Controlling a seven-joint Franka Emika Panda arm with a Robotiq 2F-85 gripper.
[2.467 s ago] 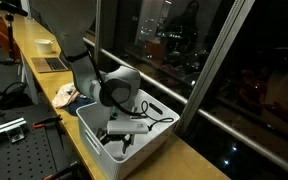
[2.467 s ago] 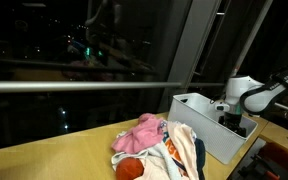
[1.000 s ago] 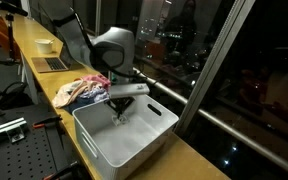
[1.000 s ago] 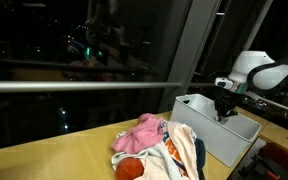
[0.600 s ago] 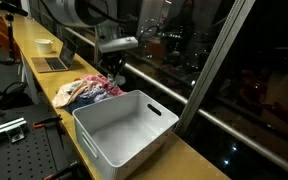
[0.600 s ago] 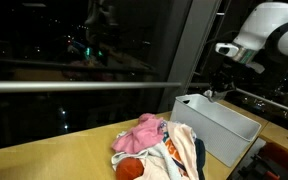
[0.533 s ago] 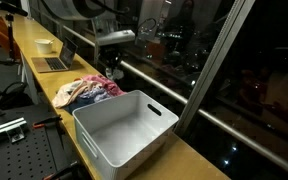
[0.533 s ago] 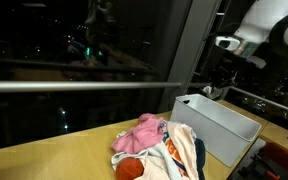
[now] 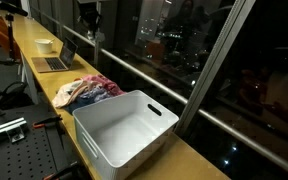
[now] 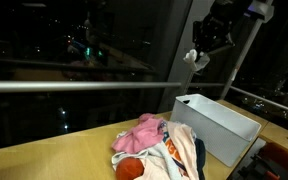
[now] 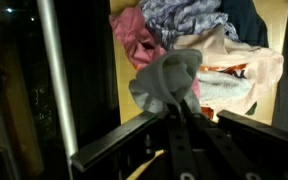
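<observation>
The gripper hangs high in the air in front of the dark window, its fingers pinched together on a small grey cloth that droops from the tips in a bunched fold (in the wrist view it hides most of the fingertips). Below it on the wooden counter lies a heap of clothes, with a pink garment at the window side and pale and striped pieces over the rest; the held cloth is well clear of the heap and touches nothing else. A white plastic bin stands just beside the heap, with nothing to be seen in it. Farther along the counter sit a laptop and a pale bowl.
</observation>
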